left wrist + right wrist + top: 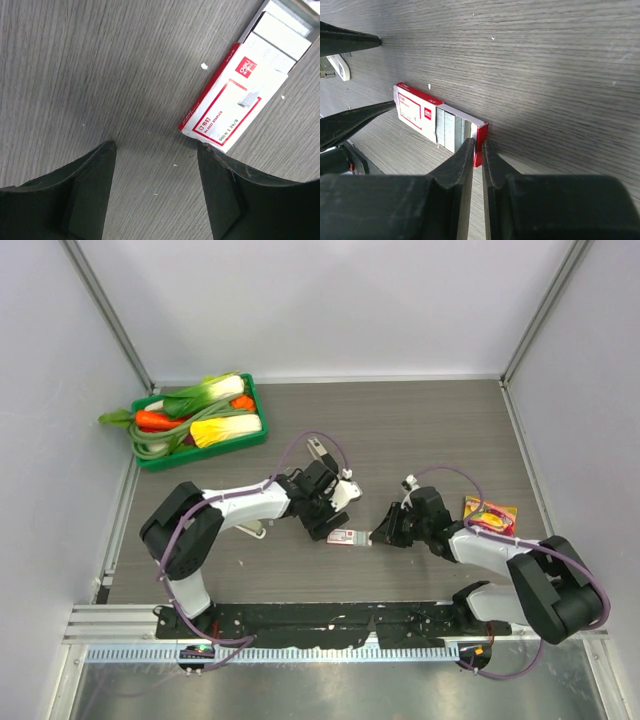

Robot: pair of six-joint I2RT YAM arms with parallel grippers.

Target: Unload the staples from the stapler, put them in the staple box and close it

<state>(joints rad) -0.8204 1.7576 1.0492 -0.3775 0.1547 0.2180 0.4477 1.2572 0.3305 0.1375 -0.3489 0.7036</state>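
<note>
A slim silver-grey piece that looks like the stapler lies on the table just behind my left wrist. I see no loose strip of staples. A small red-and-white staple box lies between my grippers. Its inner tray is slid part way out and shows grey blocks of staples. My right gripper is shut on the tray's red end wall. My left gripper is open just above the table. Its right fingertip touches a corner of the box.
A green tray of toy vegetables stands at the back left. A yellow and red packet lies just behind my right forearm. A small whitish rounded thing lies under my left forearm and also shows in the right wrist view.
</note>
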